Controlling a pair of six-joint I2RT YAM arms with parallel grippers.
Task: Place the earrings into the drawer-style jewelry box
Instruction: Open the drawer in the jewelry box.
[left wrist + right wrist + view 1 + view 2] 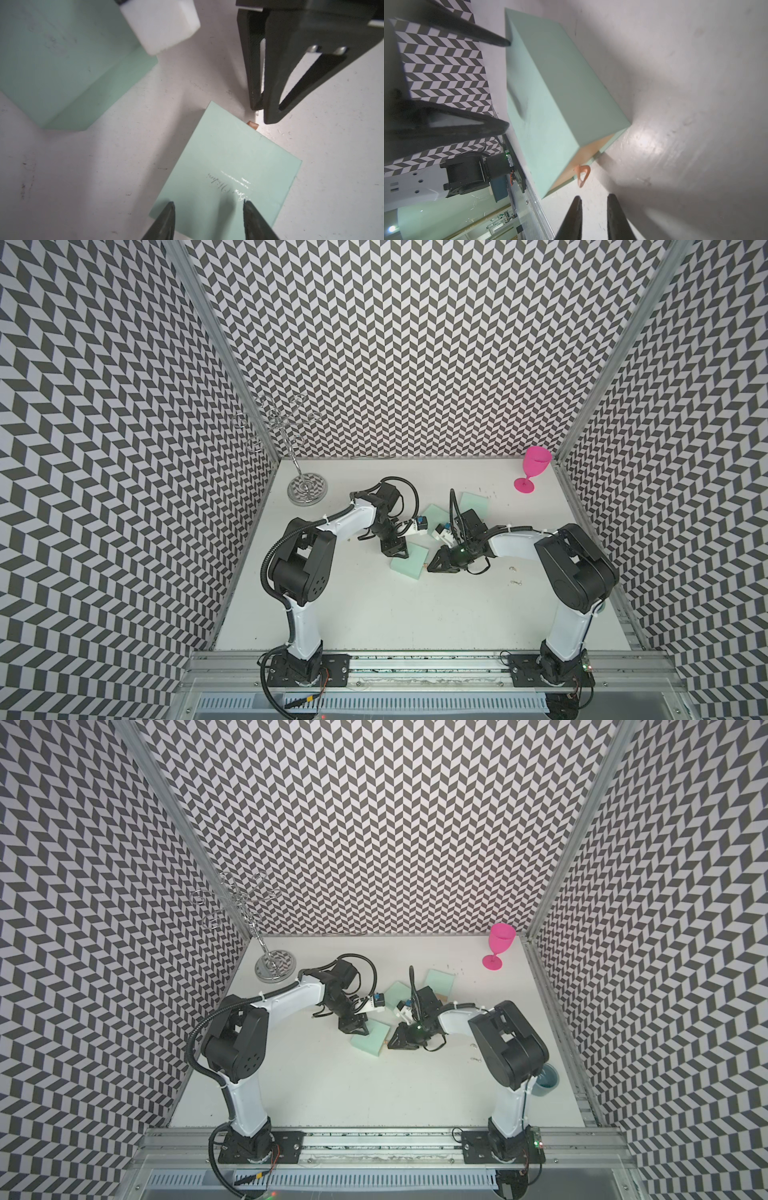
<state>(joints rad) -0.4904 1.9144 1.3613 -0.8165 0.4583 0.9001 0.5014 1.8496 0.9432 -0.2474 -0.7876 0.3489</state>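
While my right gripper (593, 207) is hovering empty with its jaws only narrowly parted, my left gripper (208, 207) is sitting with its tips spread wider over the lid of the green box (224, 155).
I am seeing the orange pull loop (583, 173) lying just ahead of the right fingertips, not touching them, with the drawer looking pushed in. The earrings (513, 569) are lying loose on the table (415, 614) beside the right arm's elbow, well apart from the box.
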